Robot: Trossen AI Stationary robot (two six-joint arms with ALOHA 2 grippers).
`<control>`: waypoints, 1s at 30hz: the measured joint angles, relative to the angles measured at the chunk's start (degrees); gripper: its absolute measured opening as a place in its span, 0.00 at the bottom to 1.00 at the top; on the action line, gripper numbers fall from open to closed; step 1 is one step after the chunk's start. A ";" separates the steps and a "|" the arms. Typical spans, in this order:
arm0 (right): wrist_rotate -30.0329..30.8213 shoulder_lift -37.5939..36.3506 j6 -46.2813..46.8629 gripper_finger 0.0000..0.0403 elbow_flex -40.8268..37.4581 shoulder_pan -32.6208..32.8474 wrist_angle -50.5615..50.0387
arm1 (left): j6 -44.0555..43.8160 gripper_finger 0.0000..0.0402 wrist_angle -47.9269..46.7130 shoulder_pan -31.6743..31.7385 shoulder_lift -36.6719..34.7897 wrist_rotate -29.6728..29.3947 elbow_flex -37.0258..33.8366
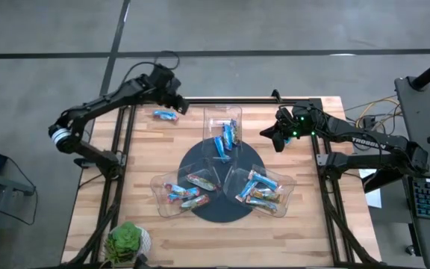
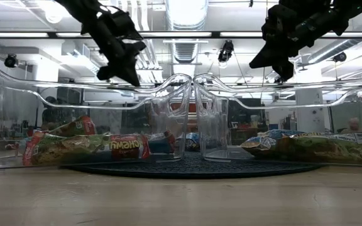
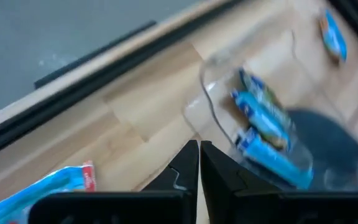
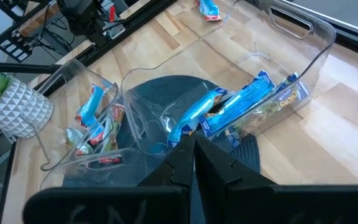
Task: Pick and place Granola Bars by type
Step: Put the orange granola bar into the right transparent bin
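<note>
Several granola bars lie in three clear trays on a dark round mat [image 1: 200, 161]. Two blue ones and a blue and tan one lie in the far tray [image 1: 225, 134]. Mixed blue and tan ones lie in the near left tray [image 1: 181, 193] and the near right tray [image 1: 260, 190]. One loose blue bar [image 1: 166, 115] lies flat on the wood at the far left, also seen in the left wrist view [image 3: 48, 186]. My left gripper [image 1: 179, 99] hangs shut above the table just beyond that bar. My right gripper [image 1: 267, 134] is shut in the air, right of the far tray.
A small green plant in a white pot [image 1: 128, 243] stands at the table's near left corner. Bare wood lies along the near edge and both sides of the mat. The trays' clear walls [image 2: 187, 119] rise well above the table top.
</note>
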 joint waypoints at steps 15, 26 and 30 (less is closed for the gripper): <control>1.51 0.00 0.19 0.02 0.00 0.02 0.02 | 0.66 0.01 -0.04 3.69 -1.99 1.92 3.50; 1.46 0.00 0.39 0.02 0.00 0.00 0.02 | 2.85 0.11 -1.77 3.61 -1.99 4.02 3.24; 1.44 0.00 0.70 0.02 0.00 0.02 0.02 | 3.89 0.02 -1.69 3.59 -1.99 4.02 3.24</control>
